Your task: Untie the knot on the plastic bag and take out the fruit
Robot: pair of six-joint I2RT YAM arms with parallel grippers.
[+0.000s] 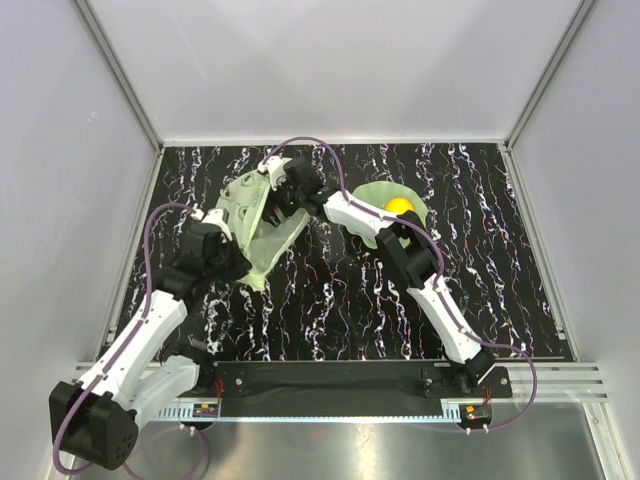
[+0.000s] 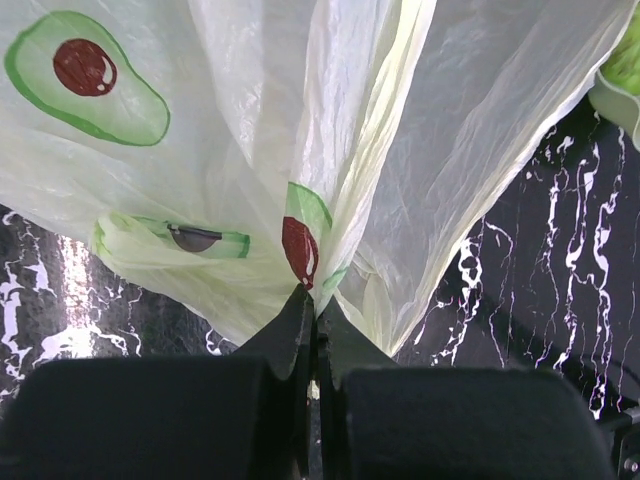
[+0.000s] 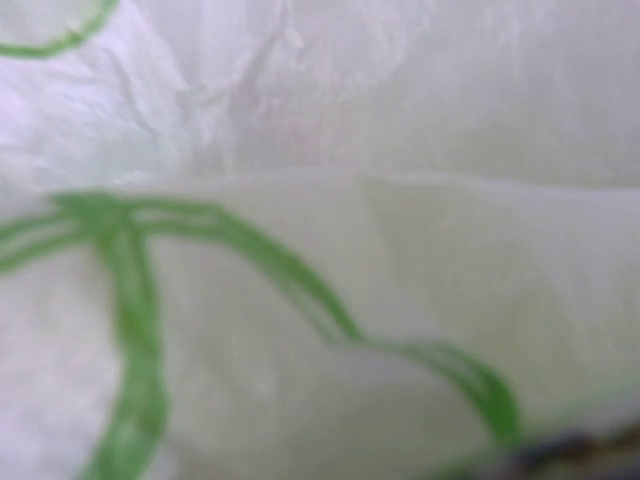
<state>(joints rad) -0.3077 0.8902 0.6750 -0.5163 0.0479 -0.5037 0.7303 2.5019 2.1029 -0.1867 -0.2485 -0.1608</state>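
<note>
The pale green plastic bag (image 1: 255, 215), printed with avocado halves, hangs stretched between my two grippers at the back left of the table. My left gripper (image 1: 247, 270) is shut on the bag's lower bunched end; in the left wrist view the fingertips (image 2: 300, 318) pinch the gathered plastic (image 2: 330, 150). My right gripper (image 1: 282, 192) is pressed against the bag's upper part. The right wrist view shows only blurred plastic (image 3: 320, 300), so its fingers are hidden. I cannot make out the knot. A yellow-orange round fruit (image 1: 400, 206) lies on the green dish (image 1: 372, 196). No other fruit shows.
The green wavy-edged dish sits just right of the bag, under the right arm's forearm; its edge shows in the left wrist view (image 2: 622, 80). The black marbled mat (image 1: 330, 310) covers the table. White walls close in on three sides.
</note>
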